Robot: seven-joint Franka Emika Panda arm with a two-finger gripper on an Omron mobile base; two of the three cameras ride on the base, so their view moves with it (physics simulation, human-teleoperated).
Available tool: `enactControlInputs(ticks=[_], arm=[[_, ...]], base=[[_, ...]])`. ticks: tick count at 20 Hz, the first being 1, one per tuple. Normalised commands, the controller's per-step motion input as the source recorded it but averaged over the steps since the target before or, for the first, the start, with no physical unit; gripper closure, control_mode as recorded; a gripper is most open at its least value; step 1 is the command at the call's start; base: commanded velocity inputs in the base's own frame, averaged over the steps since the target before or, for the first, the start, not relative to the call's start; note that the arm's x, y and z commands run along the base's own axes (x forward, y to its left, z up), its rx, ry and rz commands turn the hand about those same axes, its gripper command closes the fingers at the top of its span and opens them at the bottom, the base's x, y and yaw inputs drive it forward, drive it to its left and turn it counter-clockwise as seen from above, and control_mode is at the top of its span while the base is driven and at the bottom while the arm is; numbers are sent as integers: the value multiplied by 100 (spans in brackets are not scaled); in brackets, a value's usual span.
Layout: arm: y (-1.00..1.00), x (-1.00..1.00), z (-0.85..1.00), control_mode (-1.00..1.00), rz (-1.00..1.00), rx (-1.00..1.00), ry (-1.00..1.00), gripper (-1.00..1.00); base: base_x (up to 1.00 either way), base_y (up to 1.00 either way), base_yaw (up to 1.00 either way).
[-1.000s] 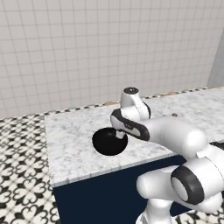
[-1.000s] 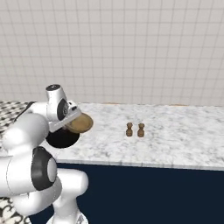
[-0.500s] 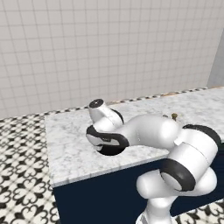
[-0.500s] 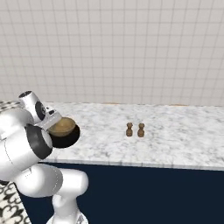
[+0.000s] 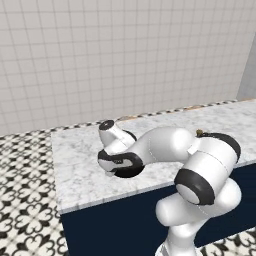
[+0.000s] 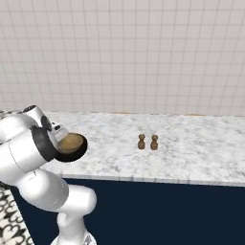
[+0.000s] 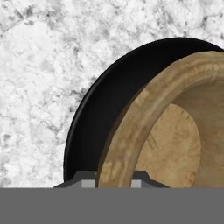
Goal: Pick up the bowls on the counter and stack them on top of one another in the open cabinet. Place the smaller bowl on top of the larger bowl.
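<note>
Left base view: the arm has swung left and low over the counter (image 5: 80, 165); its wrist now covers most of the black bowl (image 5: 131, 172), which was plain to see a second ago.
Right base view: the tan bowl (image 6: 70, 142) is held low at the black bowl near the counter's left end, still in the hand; earlier it hung tilted at the hand above it. Two brown jars (image 6: 148, 142) stand unmoved, close together.
Hand view: tan bowl (image 7: 170, 131) close up, black bowl (image 7: 100, 118) behind it, marble around.
Gripper: jaws closed on the tan bowl's rim.
Meaning: the tan bowl is still held at the black bowl on the counter, not yet in the cabinet.
</note>
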Motion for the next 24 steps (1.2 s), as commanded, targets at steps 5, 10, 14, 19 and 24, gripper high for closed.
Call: enactControlInputs(ticks=[5,10,14,19,24], arm=[[-4,4,-16,-100,-2,0,-9,-100],[0,21,-1,-100,-1,0,-3,-100],[-6,11,12,-100,0,0,-3,-100],[0,-18,59,-100,0,0,-6,-100],[3,-29,26,-100,0,5,0,-100]], base=[[0,0,0],[0,0,0],[0,0,0],[0,0,0],[0,0,0]])
